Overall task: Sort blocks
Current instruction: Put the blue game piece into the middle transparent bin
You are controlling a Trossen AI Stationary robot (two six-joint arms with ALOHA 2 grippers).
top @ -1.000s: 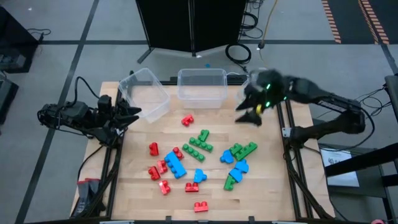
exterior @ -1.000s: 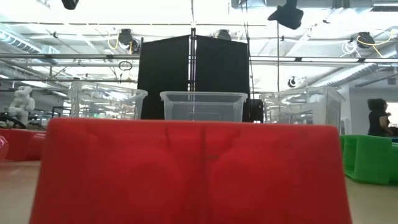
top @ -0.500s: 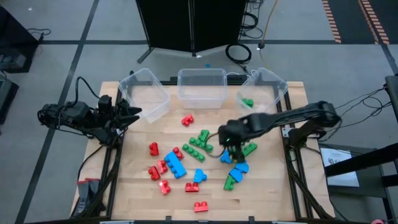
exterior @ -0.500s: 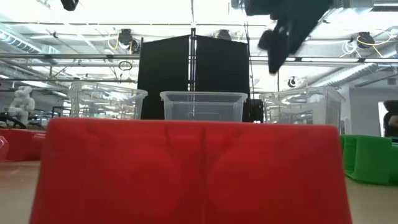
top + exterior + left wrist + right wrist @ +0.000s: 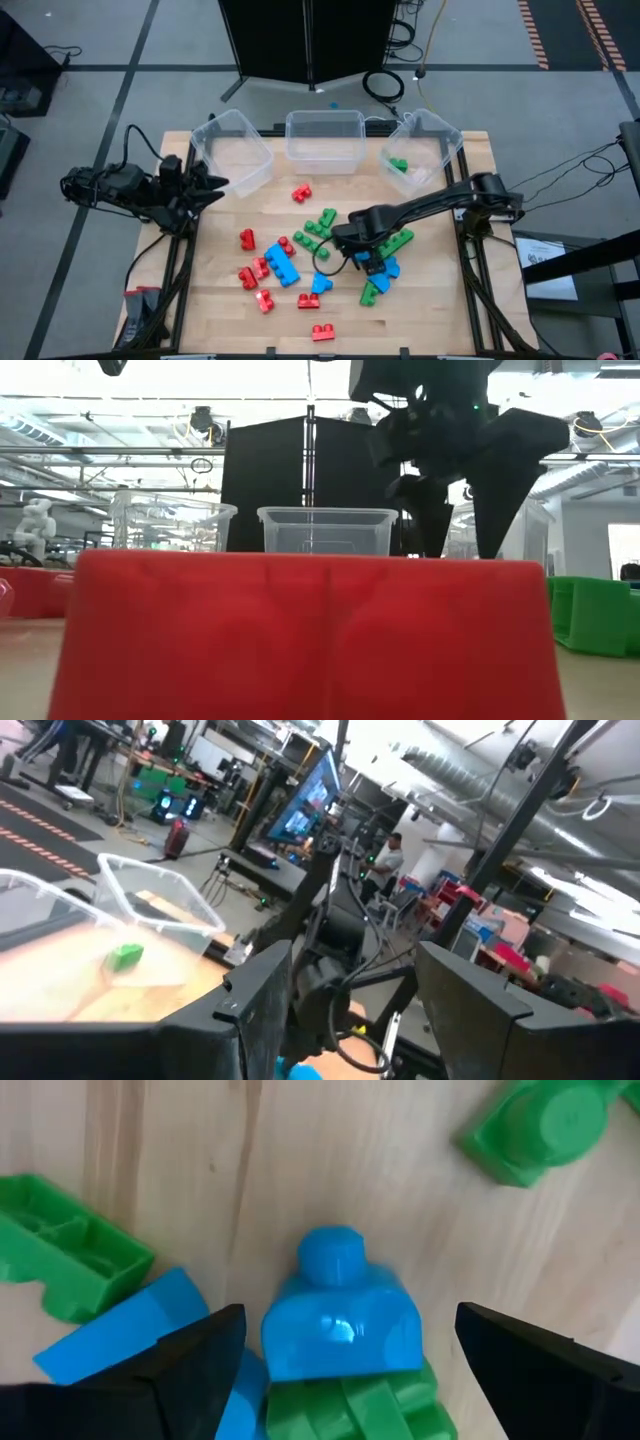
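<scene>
Wooden table (image 5: 430,300) carries the scattered blocks, with three clear bins (image 5: 324,140) along its far edge. From table height a big red block (image 5: 305,635) hides nearly everything, but the bins and the right gripper, nearly down to its fingertips, show above it. The right tool (image 5: 340,1345) hangs low over a blue block (image 5: 340,1315), its fingers (image 5: 190,1355) spread wide on both sides of it, touching nothing. Green blocks (image 5: 70,1270) lie just beside. One green block (image 5: 398,165) sits in the right bin. The left tool (image 5: 215,183) waits at the table's left edge, fingers apart.
</scene>
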